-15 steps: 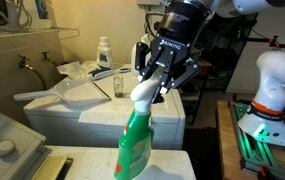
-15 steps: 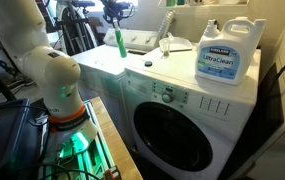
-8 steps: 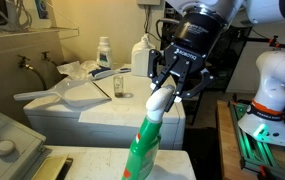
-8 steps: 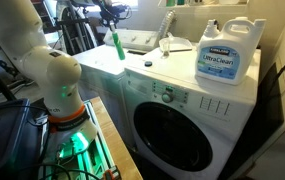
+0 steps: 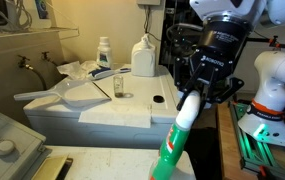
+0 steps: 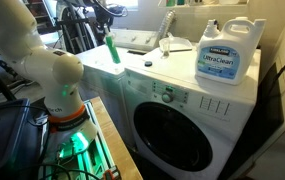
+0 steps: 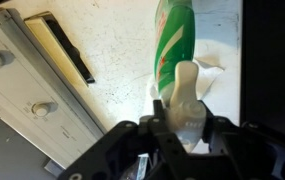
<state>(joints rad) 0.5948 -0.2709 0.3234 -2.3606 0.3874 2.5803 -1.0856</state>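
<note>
In an exterior view: camera low, close, looking along machine top (image 5: pixel 102 112) toward detergent jug (image 5: pixel 143 57) and wall; spray bottle (image 5: pixel 177 140) near lens.
In an exterior view: camera farther off, by front-loading washer (image 6: pixel 182 125), looking diagonally across its door and top, robot base (image 6: pixel 57 85) in left foreground.
Both exterior views share detergent jug (image 6: pixel 226 52), spray bottle (image 6: pixel 113 52), robot base (image 5: pixel 270 95).
Wrist view: looks down past gripper (image 7: pixel 185 122), very close on spray bottle (image 7: pixel 177 40).
</note>
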